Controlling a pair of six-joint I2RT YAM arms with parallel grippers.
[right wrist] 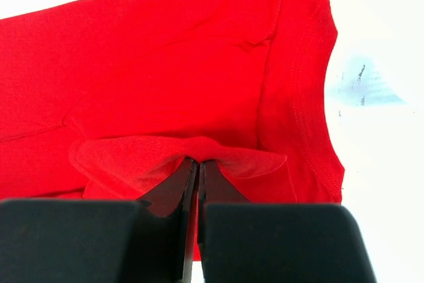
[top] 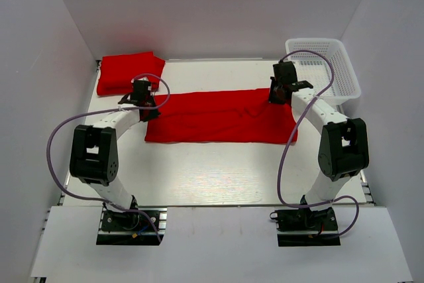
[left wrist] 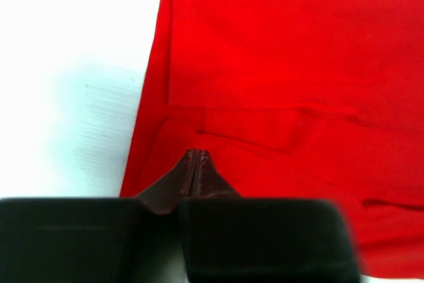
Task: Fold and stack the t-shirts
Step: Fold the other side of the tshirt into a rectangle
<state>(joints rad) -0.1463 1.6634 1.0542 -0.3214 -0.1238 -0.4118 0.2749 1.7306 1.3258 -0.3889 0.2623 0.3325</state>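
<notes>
A long red cloth t-shirt (top: 222,116) lay across mid-frame on the white table (top: 199,170). A folded red cloth t-shirt (top: 127,73) sat upper left, a white plastic mesh basket (top: 324,67) upper right.

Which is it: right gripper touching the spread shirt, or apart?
Touching. The right wrist view shows the right gripper shut on a raised fold of the spread shirt, with cloth bunched over its fingertips.

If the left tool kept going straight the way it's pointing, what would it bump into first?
The spread-out red t-shirt. The left tool is shut with its tips right at that cloth, near its edge, but not pinching it. The table lies just beneath, though depth is hard to judge.
</notes>
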